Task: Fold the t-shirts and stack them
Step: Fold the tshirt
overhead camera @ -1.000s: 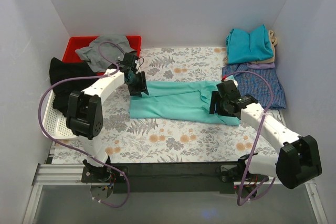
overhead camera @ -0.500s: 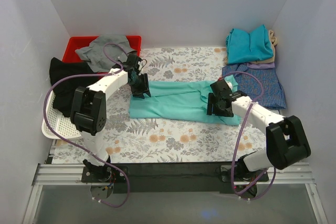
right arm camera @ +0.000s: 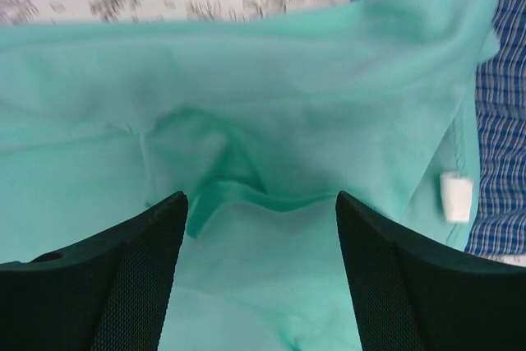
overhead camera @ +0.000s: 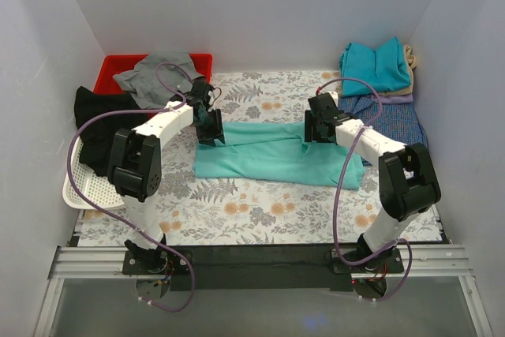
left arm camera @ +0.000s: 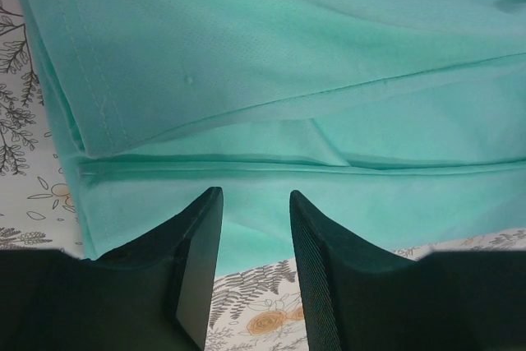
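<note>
A mint-green t-shirt lies folded into a long band across the middle of the floral table cover. My left gripper hovers at the band's far left corner, open, with nothing between its fingers; the shirt's hem lies just beyond them. My right gripper stands wide open above the shirt's rumpled right part, holding nothing. At the back right other t-shirts lie piled: teal-blue on top, beige, lavender, and blue check spread beneath.
A red bin at the back left holds a grey garment. A black garment drapes over a white perforated tray at the left. White walls close in three sides. A white tag shows at the shirt's edge.
My right arm swung from the shirt's near right end toward the back, over its far right part, jaws a little wider. The left gripper stayed nearly still.
</note>
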You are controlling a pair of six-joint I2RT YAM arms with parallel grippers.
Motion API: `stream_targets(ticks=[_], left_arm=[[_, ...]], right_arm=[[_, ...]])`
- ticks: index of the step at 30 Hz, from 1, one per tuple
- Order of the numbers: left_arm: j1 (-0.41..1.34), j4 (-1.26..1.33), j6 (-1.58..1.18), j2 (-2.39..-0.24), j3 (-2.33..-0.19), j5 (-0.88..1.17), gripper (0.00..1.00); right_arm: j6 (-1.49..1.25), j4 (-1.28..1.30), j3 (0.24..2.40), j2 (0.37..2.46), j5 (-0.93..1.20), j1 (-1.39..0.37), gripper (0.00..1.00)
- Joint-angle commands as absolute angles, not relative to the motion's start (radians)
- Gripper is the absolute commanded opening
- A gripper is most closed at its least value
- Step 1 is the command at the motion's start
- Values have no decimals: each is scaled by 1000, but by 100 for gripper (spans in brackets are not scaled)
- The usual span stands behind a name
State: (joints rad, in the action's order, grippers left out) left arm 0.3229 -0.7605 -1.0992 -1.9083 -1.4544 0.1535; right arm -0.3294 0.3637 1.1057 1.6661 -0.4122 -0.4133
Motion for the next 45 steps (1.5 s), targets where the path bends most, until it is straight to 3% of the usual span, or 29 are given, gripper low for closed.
stream_targets(ticks=[1, 8, 14, 27, 41, 45], left_arm=[[324, -776, -1083, -1901, -1477, 118, 37], [324, -709, -1062, -1838, -1459, 149, 37], [324, -611, -1080, -1893, -1502, 248, 39], [328, -564, -1135, -2022, -1444, 161, 39], [429, -632, -1287, -1849, -1085, 150, 38], [474, -649, -1330, -1787, -1013, 164, 38]], right_arm=[[-253, 291, 1224, 1697, -440, -407, 78], [-249, 310, 1197, 1564, -535, -397, 80], [-278, 344, 1129, 1511, -486, -382, 81], [-305, 291, 1111, 1678, -433, -379, 81], [-204, 420, 1492, 2084, -161, -382, 78], [-170, 504, 1707, 2210, -83, -387, 78]])
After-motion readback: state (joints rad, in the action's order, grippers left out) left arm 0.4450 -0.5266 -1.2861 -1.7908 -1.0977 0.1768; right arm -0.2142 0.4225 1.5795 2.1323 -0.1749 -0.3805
